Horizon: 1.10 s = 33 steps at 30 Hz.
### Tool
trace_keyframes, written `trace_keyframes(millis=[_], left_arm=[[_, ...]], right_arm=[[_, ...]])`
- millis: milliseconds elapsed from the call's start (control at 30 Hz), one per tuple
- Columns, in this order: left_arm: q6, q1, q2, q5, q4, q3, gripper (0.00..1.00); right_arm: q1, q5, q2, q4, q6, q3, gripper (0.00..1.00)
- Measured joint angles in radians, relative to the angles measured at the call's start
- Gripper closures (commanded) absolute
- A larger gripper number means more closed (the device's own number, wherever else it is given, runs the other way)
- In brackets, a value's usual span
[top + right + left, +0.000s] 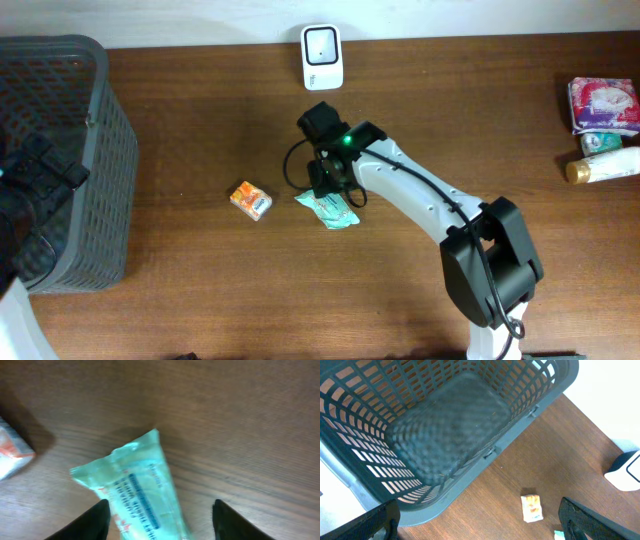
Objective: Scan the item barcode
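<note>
- A brown wooden table (200, 290) is seen beneath everything, with a pale strip of wall along its far edge.
- Nearest the robot's base, the right gripper (160, 522) is held low over the middle of the table. Its fingers (95, 522) are parted to either side of the pale green packet (140, 490).
- The pale green packet is laid flat on the wood at a slant, blue lettering facing up. A clear gap is seen between it and one finger, so it is not clamped.
- A small orange-and-white box (251, 200) is placed just to the left of the packet, apart from it.
- At the table's left end, the left gripper (477, 510) is held above the grey mesh basket (445, 435). Its fingers are spread wide, with the basket, the table and the small orange-and-white box seen between them.
- Farther back, the white scanner (322, 55) is stood at the far edge, beyond the right gripper and well apart from the packet.
- Towards the far right corner, a pink-and-purple packet (603, 103) and a white bottle (605, 165) lying on its side are grouped near each other.
</note>
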Motion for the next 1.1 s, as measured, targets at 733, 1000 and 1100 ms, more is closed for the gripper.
trace_keyframes(millis=[733, 1000, 1100], left_arm=[[0.0, 0.0, 0.0, 0.0, 0.0, 0.0, 0.01], [0.0, 0.0, 0.0, 0.0, 0.0, 0.0, 0.01], [0.0, 0.0, 0.0, 0.0, 0.0, 0.0, 0.01]], right_arm=[[-0.261, -0.869, 0.21, 0.019, -0.615, -0.086, 0.96], [-0.231, -0.885, 0.217, 0.004, -0.499, -0.044, 0.96], [-0.23, -0.727, 0.203, 0.003, -0.353, 0.105, 0.96]])
